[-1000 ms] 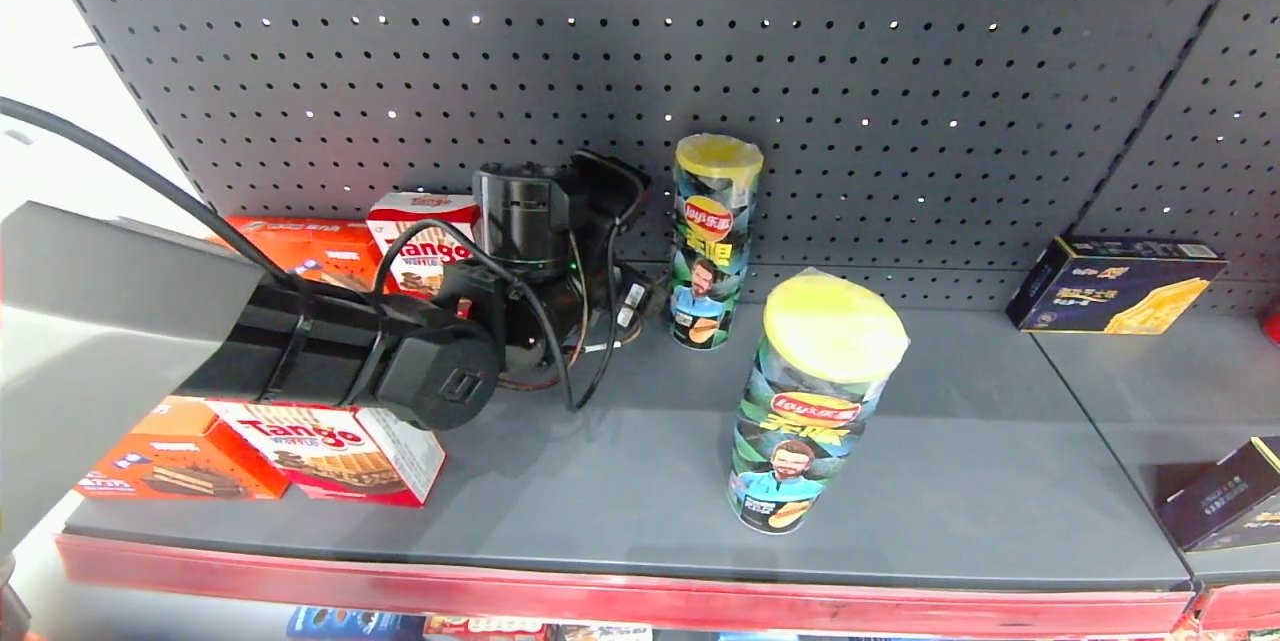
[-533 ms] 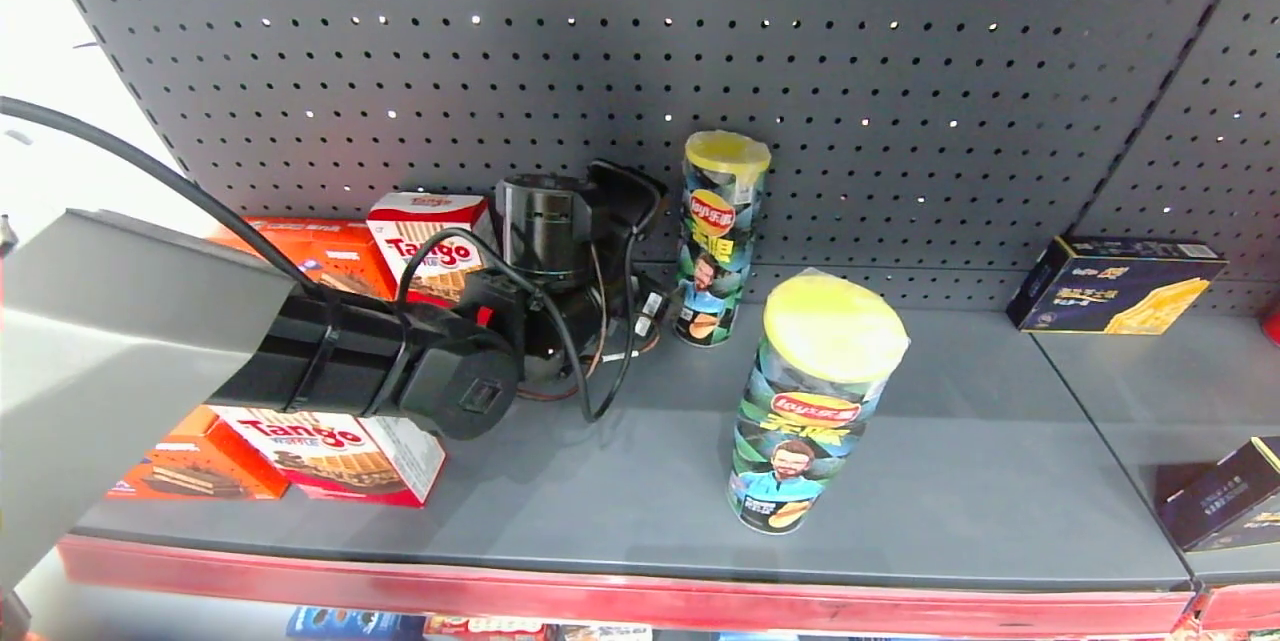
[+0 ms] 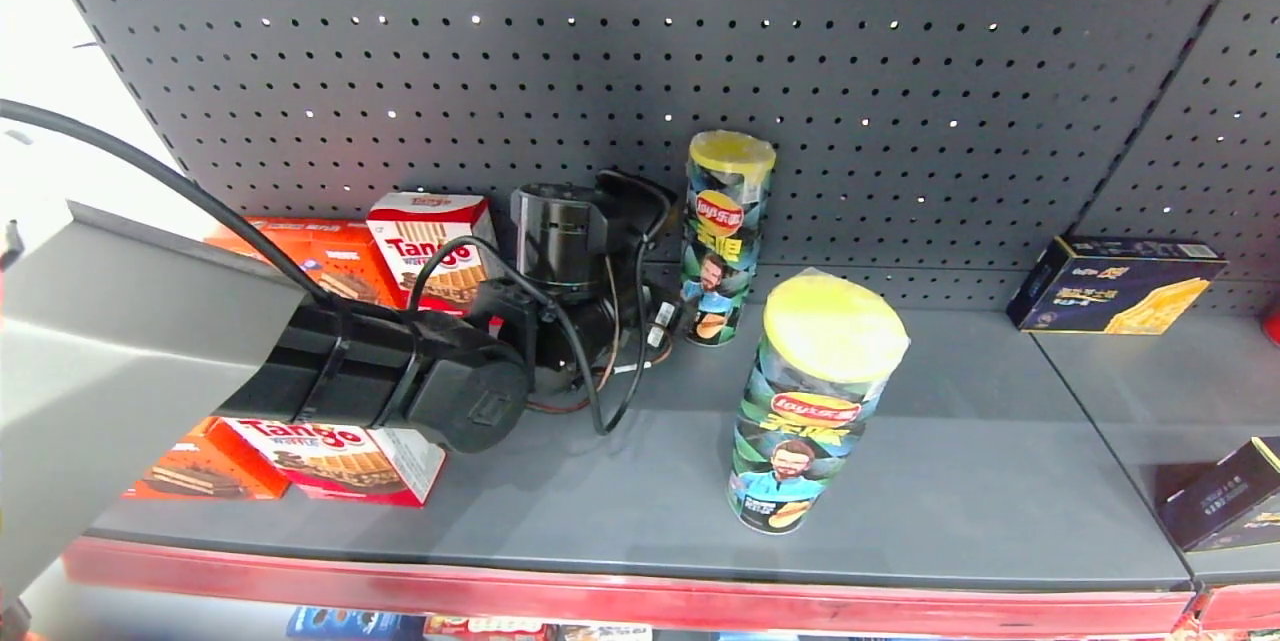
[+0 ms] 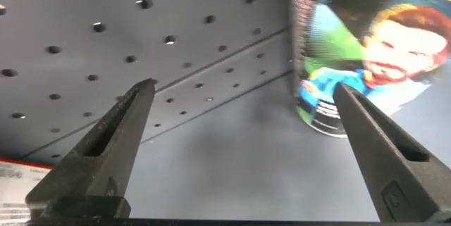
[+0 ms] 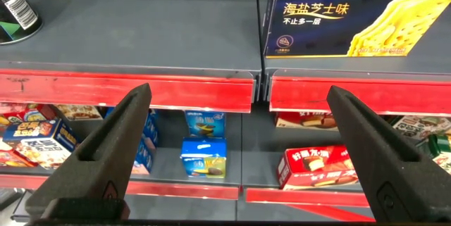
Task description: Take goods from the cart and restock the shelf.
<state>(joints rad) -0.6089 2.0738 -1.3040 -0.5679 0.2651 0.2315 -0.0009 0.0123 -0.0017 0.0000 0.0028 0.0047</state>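
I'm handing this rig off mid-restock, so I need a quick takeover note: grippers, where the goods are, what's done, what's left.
Left gripper: open, empty, low over the shelf at the back. The rear chip can is just outside one finger; contact is unclear.
Right gripper: open, empty, in front of the shelf's red edge.
Goods: the rear chip can and the front chip can both stand upright. Wafer boxes are on the left, a dark box on the right.
Done: both cans are shelved.
Left: probably pull the left arm back and fetch more from the cart.
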